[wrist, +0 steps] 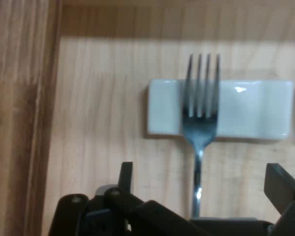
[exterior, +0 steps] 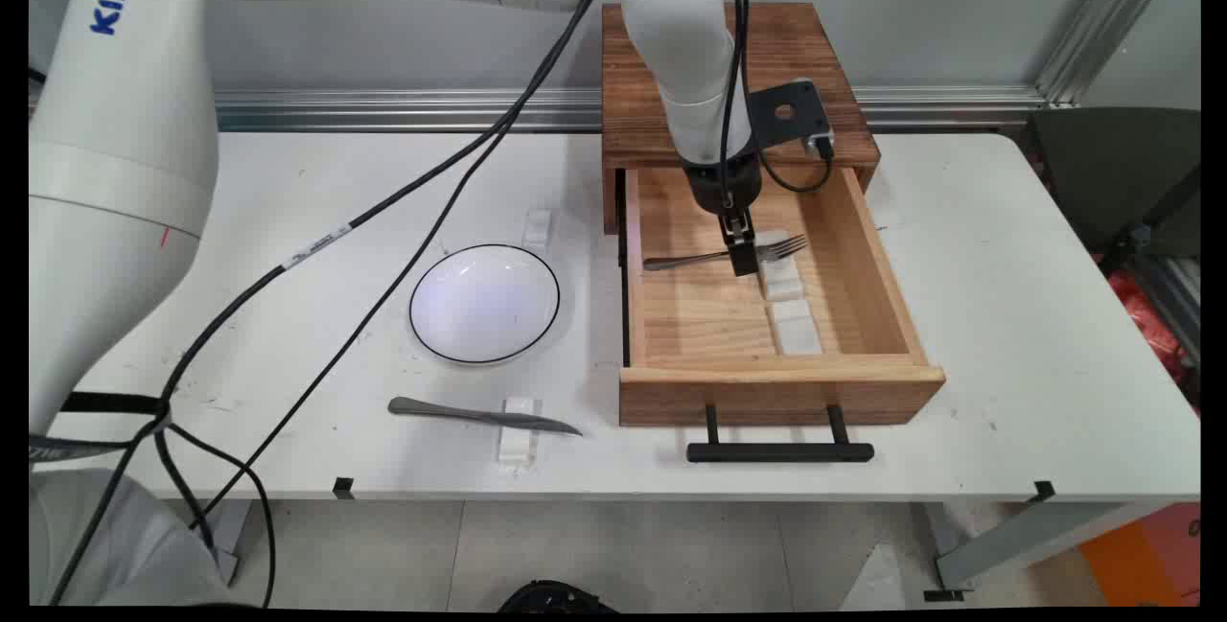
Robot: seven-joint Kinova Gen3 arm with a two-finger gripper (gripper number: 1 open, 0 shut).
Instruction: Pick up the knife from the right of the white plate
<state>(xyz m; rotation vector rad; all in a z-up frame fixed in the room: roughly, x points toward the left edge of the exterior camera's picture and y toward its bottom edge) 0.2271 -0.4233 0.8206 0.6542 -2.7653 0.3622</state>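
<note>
My gripper (exterior: pixel 743 256) reaches down into the open wooden drawer (exterior: pixel 868 248) and stands open over a metal fork (exterior: pixel 676 261). The fork lies across the drawer floor, its tines resting on a white rest (exterior: pixel 778 279). In the hand view the fork (wrist: pixel 200 118) runs up between my two fingers (wrist: pixel 126 173), tines on the white rest (wrist: pixel 255 109), with the gripper (wrist: pixel 202 176) straddling its handle without clamping it. The fingers do not touch the fork.
A second white rest (exterior: pixel 797 326) lies nearer the drawer front. The drawer's black handle (exterior: pixel 778 451) stops short of the table edge. Left of the drawer are a black-rimmed white bowl (exterior: pixel 484 303), a small white rest (exterior: pixel 539 227), and a knife (exterior: pixel 460 413) on another white rest (exterior: pixel 518 435).
</note>
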